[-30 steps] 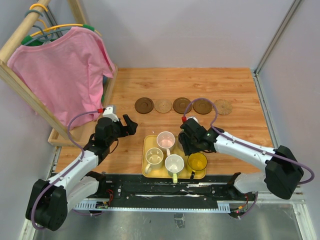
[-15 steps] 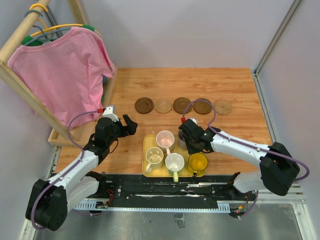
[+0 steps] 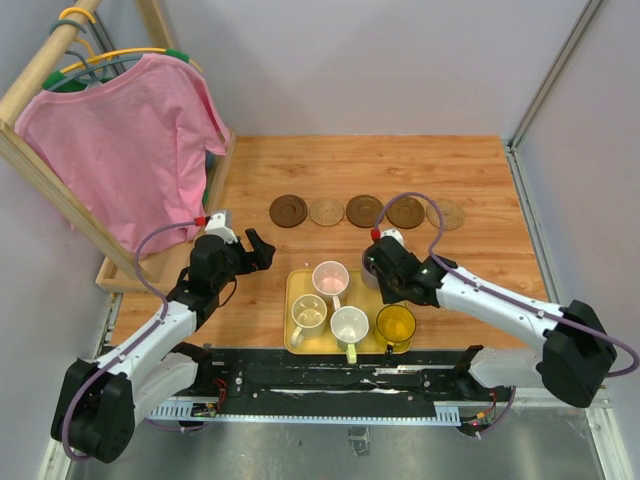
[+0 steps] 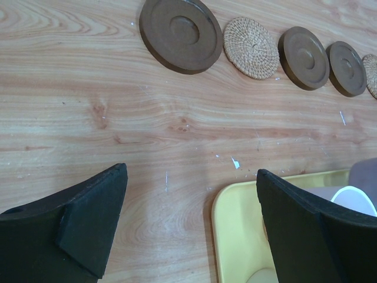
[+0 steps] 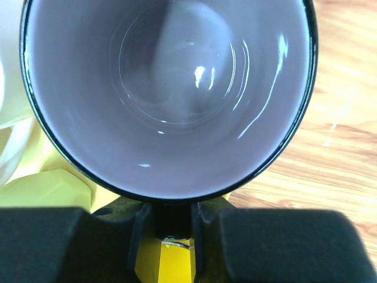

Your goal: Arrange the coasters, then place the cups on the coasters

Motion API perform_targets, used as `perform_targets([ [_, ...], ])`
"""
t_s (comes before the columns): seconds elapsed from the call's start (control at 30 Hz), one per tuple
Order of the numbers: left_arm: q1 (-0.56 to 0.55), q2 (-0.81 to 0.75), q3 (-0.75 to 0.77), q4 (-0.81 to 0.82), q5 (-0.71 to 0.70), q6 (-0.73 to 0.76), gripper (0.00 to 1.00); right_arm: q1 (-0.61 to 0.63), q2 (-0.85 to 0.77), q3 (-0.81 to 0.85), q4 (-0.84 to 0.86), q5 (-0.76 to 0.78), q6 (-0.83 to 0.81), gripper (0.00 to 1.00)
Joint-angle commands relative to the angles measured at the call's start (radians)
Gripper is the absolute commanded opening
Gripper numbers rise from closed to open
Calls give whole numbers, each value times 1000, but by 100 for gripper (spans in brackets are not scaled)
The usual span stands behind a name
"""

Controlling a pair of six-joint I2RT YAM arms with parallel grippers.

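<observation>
**Right gripper** (image 5: pixel 171 227): jaws clamped on the near side of the grey cup (image 5: pixel 171 88), apparently at its handle. The wrist camera looks straight into the cup's mouth, so it reads as upright. The cup is at the far right corner of the tray (image 3: pixel 297 282), partly over the bare table (image 3: pixel 480 180). Cannot tell whether its base is off the tray. In the top view the arm mostly hides it.

**Left gripper** (image 4: pixel 191 200): jaws wide apart and empty, hovering over wood just left of the tray.

**Coasters** (image 3: pixel 364 210): five in a row across the far side, none touching, all bare. Arranging looks done.

**Other cups** (image 3: pixel 331 279): four on the tray, near and left of the grey one.

**Step in hand (judgement):** carry the grey cup to a coaster, probably the dark coaster (image 3: pixel 405 212), which is just beyond the gripper.

**Notes for doing it well:**
- Lift straight up first to clear the tray lip and avoid brushing the pink cup.
- The grip is one-sided, so the cup may swing or tip. Move slowly and keep the wrist level.
- Centre the base over the coaster's rings before lowering, since the coaster is only slightly wider than the cup.
- Set the cup down flat, then open. A thin disc may slide if it is nudged sideways.
- Keep the left arm parked.
</observation>
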Motion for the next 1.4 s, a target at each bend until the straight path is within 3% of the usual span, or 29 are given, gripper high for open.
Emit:
perform_targets([
  [0.0,-4,-15,2,20,-1,0,94,14,-105,43,8,136,-29,1],
  [0.23,-3,9,3,46,13,-6,94,-13,-105,120,9,361,-119,1],
  [0.37,-4,29,9,67,26,-5,94,-137,-78,153,76,395,-223,1],
  [0.63,-3,68,35,97,53,-4,94,-454,32,182,274,295,-361,1],
  [0.83,-4,82,39,103,55,-1,94,-614,135,185,419,196,-415,1],
  [1.1,-3,112,60,102,56,5,94,-758,251,240,458,33,-414,1],
  [1.37,-4,134,69,98,59,4,94,-801,353,311,459,-58,-428,1],
])
